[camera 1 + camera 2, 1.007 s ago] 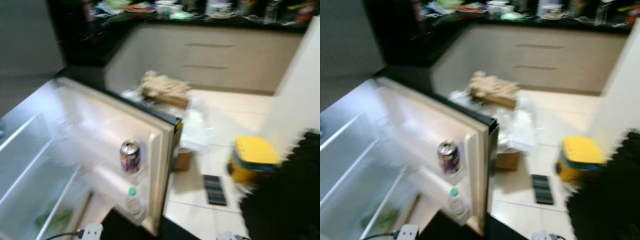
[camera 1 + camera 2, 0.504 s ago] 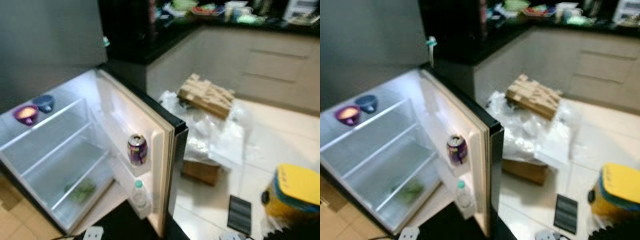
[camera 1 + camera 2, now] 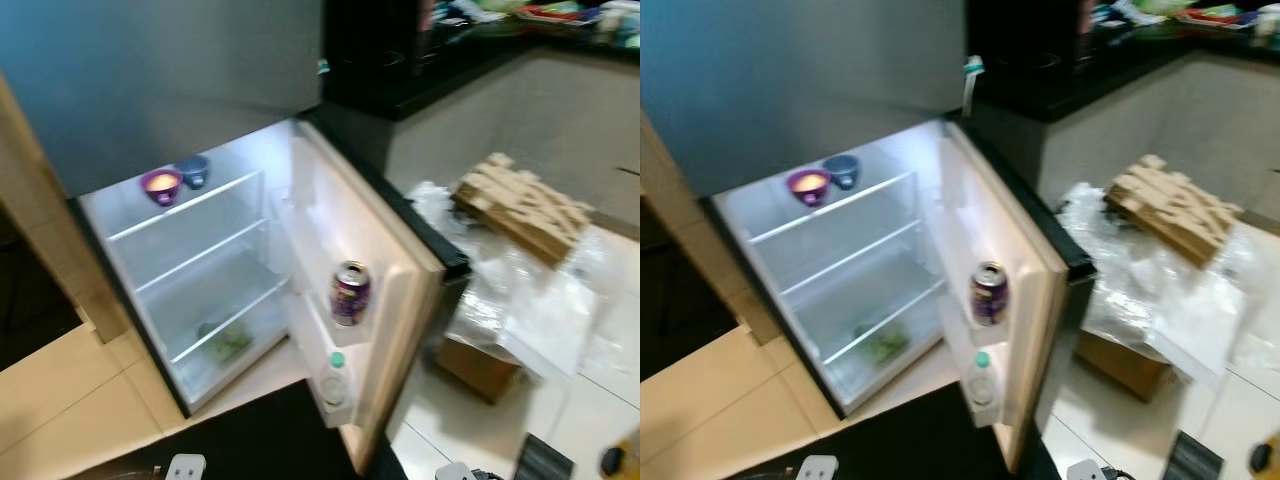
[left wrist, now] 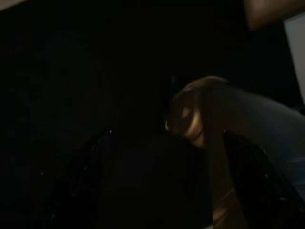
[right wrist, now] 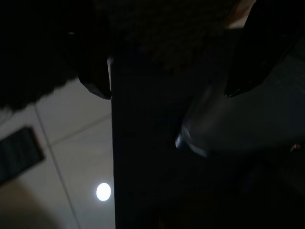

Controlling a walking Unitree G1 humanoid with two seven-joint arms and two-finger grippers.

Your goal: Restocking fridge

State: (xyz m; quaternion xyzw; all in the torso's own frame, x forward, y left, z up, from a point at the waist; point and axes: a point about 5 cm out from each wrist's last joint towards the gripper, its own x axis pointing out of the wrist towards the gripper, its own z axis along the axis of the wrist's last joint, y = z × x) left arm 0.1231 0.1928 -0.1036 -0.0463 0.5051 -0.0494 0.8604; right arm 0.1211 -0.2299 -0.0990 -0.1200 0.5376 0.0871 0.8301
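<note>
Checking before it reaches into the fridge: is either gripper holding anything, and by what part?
It cannot be told. Both wrist views are very dark: the left gripper and right gripper show as black finger shapes with vague forms beyond them, and no clear grasp shows.

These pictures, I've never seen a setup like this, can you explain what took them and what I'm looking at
A walking humanoid robot took them. Two bright pictures come from the stereo camera on its head, looking down at an open fridge. On the top shelf sit a purple bowl and a blue bowl; something green lies low inside. The open door holds a purple can and, below it, a bottle. On the floor beside it lie plastic sheeting, a wooden bundle and a cardboard box. The two dark pictures come from wrist cameras; they are too dim to show whether anything is held.
</note>
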